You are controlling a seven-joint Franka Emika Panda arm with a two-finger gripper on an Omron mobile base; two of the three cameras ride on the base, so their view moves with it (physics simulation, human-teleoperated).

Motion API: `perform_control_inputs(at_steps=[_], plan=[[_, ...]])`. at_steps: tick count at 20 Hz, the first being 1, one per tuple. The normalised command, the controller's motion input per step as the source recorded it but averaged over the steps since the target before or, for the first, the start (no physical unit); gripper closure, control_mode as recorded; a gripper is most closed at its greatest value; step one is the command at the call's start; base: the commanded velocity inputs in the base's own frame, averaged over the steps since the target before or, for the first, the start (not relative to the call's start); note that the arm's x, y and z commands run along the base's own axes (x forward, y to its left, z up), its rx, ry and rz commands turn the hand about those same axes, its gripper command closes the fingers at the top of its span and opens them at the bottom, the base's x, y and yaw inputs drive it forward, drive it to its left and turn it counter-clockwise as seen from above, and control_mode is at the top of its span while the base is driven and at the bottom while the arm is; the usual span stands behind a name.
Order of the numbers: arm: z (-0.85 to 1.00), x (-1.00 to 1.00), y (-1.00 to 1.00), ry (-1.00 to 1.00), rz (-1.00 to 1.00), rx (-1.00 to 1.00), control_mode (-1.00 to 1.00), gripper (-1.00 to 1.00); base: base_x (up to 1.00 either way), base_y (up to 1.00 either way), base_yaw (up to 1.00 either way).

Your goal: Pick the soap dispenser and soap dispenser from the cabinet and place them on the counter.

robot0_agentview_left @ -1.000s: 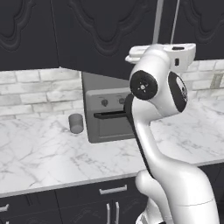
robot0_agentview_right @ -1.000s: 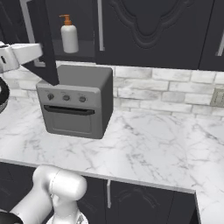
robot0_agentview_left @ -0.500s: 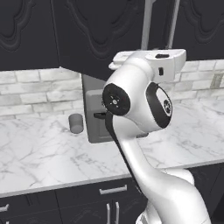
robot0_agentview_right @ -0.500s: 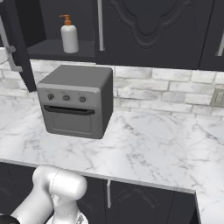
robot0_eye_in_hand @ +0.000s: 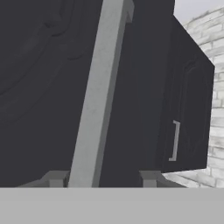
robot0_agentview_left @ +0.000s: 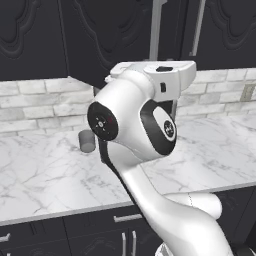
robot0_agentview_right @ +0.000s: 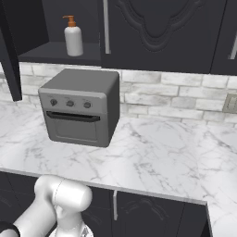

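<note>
A white soap dispenser (robot0_agentview_right: 73,40) with an orange pump stands upright on the shelf of the open black cabinet (robot0_agentview_right: 55,53). The cabinet's door (robot0_agentview_left: 107,45) is swung out over the white marble counter (robot0_agentview_right: 152,152). In the hand view its long silver bar handle (robot0_eye_in_hand: 94,109) runs up between the fingertips of my gripper (robot0_eye_in_hand: 101,178). The jaws stand apart: the bar lies close to the left fingertip (robot0_eye_in_hand: 54,178), and a wide gap separates it from the right one. Nothing is held. In the left base view my hand sits just below that handle (robot0_agentview_left: 157,22).
A grey toaster oven (robot0_agentview_right: 81,106) stands on the counter under the open shelf. Left of the arm, a short grey cup (robot0_agentview_left: 86,141) sits by the brick wall. Closed black cabinet doors (robot0_agentview_right: 157,32) hang to the right. Black drawers (robot0_agentview_left: 90,235) run below the counter edge.
The jaws have widened off the bar handle. The arm's elbow has swung left in the left base view, and the hand has left the right base view. The door stands swung out.
</note>
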Motion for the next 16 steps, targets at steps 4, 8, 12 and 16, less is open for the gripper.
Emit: perform_control_inputs(at_steps=[4,8,12,16], plan=[[0.00,-0.01,0.00,0.00,0.00,0.00,-1.00,-1.00,0.00,0.00,0.00],[0.04,-0.09,0.11,-0.02,0.00,0.01,-1.00,-1.00,0.00,0.00,0.00],[0.07,-0.30,0.30,-0.02,0.00,0.00,-1.00,-1.00,0.00,0.00,0.00],[0.09,-0.39,0.35,-0.02,0.00,0.01,-1.00,-1.00,0.00,0.00,0.00]])
